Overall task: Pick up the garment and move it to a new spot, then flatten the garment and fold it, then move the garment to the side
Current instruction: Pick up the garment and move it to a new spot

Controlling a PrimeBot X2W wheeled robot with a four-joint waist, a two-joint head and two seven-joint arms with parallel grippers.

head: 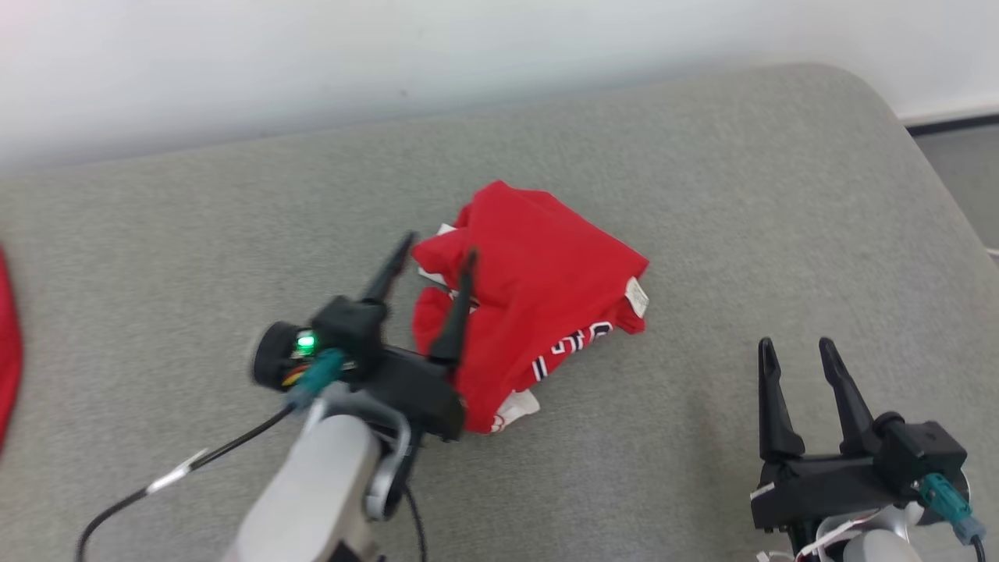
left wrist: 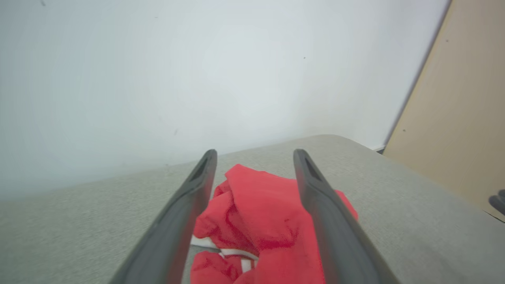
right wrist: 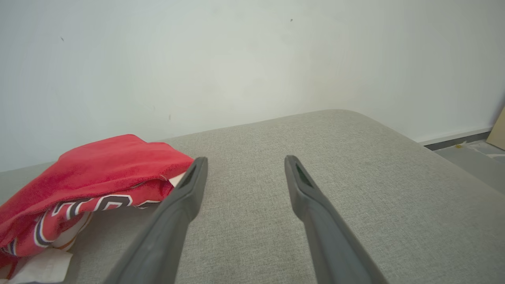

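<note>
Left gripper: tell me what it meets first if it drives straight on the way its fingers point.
The crumpled red garment with white and black lettering. The left gripper stands open and points at it; its height over the garment is unclear, so it may skim the top.

The head camera looked steeply down on the grey cushion [head: 702, 195]. Both wrist cameras sat low over it, facing the white wall [left wrist: 158, 79]. All three shared the red garment [head: 538, 265], nearest from the left wrist.
</note>
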